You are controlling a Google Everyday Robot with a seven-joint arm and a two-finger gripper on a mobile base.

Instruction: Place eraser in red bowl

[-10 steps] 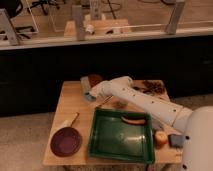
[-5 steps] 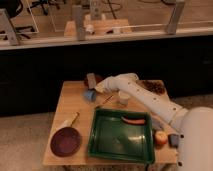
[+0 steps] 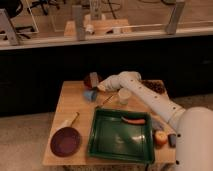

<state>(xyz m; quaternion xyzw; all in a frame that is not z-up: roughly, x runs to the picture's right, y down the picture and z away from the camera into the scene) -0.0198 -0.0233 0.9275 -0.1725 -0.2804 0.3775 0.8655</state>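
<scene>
The red bowl [image 3: 91, 79], small, round and dark red-brown, stands at the back left of the wooden table [image 3: 75, 107]. My gripper [image 3: 99, 89] reaches in from the right and sits just in front of the bowl, right of its rim. A small blue cup lies at the gripper's tip on the table; I cannot tell whether it is held. The white arm [image 3: 150, 97] runs back to the lower right.
A white cup [image 3: 124, 96] stands just right of the gripper under the arm. A thin stick-like item [image 3: 106, 101] lies beside it. A green tray [image 3: 120, 136] with an orange piece [image 3: 133, 120] is in front, a maroon pan [image 3: 65, 141] front left, a dark plate [image 3: 154, 86] back right, an orange fruit [image 3: 161, 138] front right.
The arm's wrist has swung slightly towards the back, bringing the gripper closer to the red bowl. The blue cup has shifted a little towards the bowl.
</scene>
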